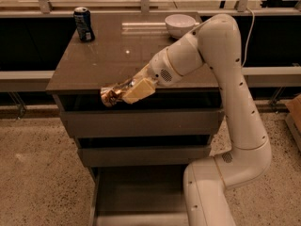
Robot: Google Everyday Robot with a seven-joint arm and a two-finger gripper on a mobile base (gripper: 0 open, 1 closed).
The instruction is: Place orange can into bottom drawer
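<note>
My gripper (126, 92) is shut on the orange can (112, 94), a wrinkly shiny orange-tan can held sideways. It hangs at the front edge of the cabinet top (117, 55), just past the lip, in front of the top drawer. The bottom drawer (141, 192) is pulled out below, a wide shallow grey tray, partly covered on its right by my arm's base. The can is well above the drawer.
A dark blue can (83, 24) stands at the back left of the cabinet top. A white bowl (179, 24) sits at the back right. The two upper drawers (141, 121) are closed. Speckled floor (37, 173) lies to the left of the cabinet.
</note>
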